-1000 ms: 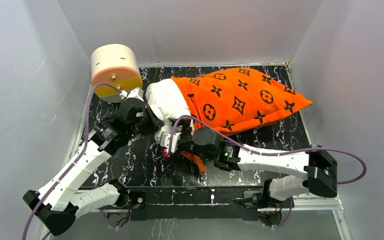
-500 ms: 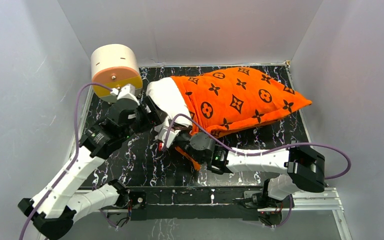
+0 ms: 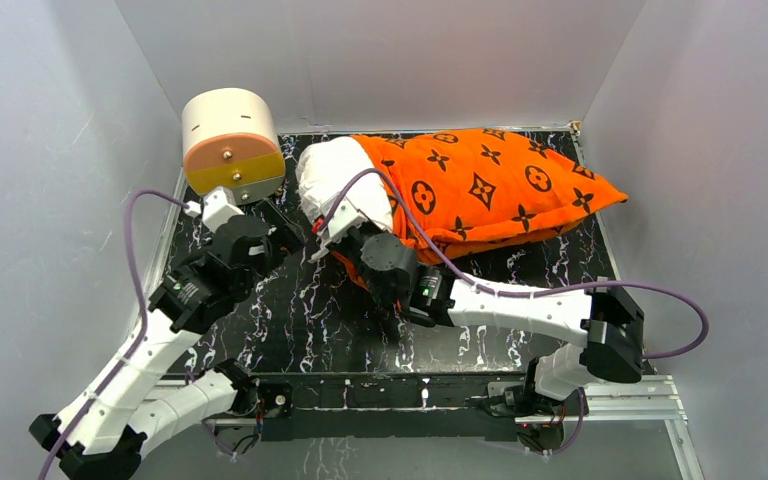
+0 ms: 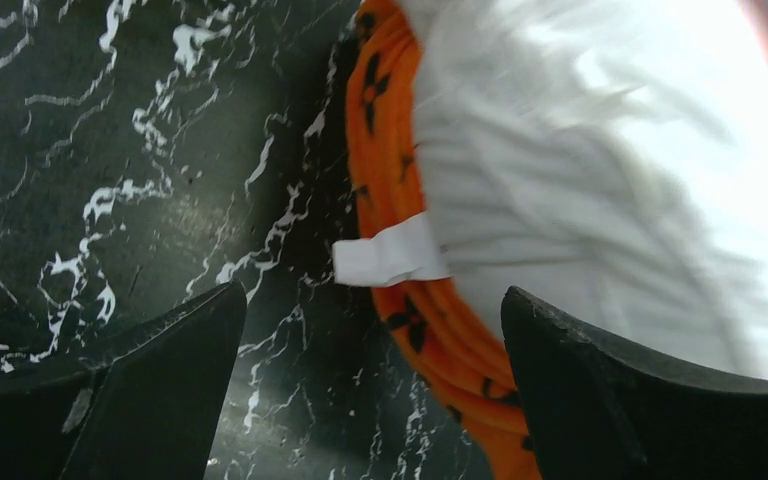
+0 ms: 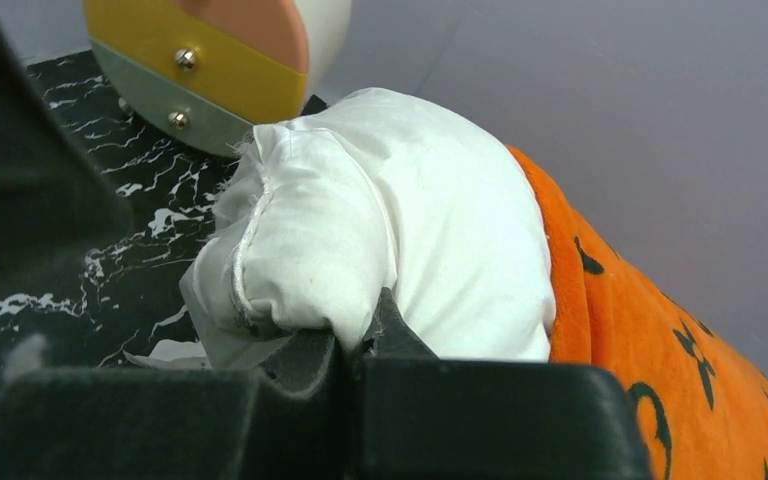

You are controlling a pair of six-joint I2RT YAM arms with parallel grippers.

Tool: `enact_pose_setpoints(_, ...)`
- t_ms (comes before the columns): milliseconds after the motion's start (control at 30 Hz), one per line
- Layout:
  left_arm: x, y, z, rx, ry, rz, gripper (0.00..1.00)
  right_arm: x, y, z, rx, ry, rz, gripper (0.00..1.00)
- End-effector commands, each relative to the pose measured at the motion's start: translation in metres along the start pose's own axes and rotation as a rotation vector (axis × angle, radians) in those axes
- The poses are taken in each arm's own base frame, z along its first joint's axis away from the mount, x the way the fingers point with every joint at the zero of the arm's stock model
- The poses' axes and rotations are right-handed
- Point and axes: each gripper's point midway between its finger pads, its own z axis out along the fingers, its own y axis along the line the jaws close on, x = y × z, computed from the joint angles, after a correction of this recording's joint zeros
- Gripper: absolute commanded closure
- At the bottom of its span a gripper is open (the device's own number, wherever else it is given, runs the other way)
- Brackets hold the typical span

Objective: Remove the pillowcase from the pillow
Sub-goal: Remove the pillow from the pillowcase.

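We see the pillow [image 3: 332,180] lying along the far side of the black marbled worktop [image 3: 290,320]. Its left end is bare white and sticks out of the pillowcase [image 3: 490,185]. The rest is covered in orange fabric that runs toward the far right corner.

The right tool [image 3: 345,230] sits at the near edge of the bare end. In the right wrist view its jaws are together, clamped on a bunched fold of white pillow fabric. No orange fabric is in the pinch, and the pillowcase hem sits just right of it.

The left tool [image 3: 282,225] is just left of the pillow end, well above the worktop, with its jaws wide apart and nothing between them. In the left wrist view it faces the open mouth of the pillowcase. An orange hem band curves around the white stuffing there, and a small white tag [image 4: 390,260] pokes out at the edge. The fingers [image 4: 160,380] are not touching the fabric.

A cream-and-orange cylinder [image 3: 230,145] lies on its side in the far left corner, just beside the bare pillow end.
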Motion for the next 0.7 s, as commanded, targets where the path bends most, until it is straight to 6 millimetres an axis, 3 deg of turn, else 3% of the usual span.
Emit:
enact_pose_setpoints(0,0.026,0.011,0.02,-0.037,0.061,-0.065,0.02,-0.07,-0.061,-0.003,0.208,-0.111,0.27,1.0)
enact_pose_setpoints(167,0.024,0.017,0.056,0.013,0.187,-0.192,0.02,-0.083,-0.059,-0.002,0.17,-0.108,0.321,1.0)
enact_pose_setpoints(333,0.011,-0.011,0.091,0.331,0.263,-0.345,0.02,-0.094,-0.056,-0.002,0.129,-0.115,0.365,1.0)
enact_pose_setpoints(467,0.025,-0.026,0.105,0.458,0.348,-0.38,0.02,-0.099,-0.052,0.0,0.11,-0.113,0.376,1.0)
enact_pose_setpoints(667,0.052,-0.021,0.11,0.495,0.417,-0.465,0.05,-0.107,-0.048,0.005,0.097,-0.12,0.389,1.0)
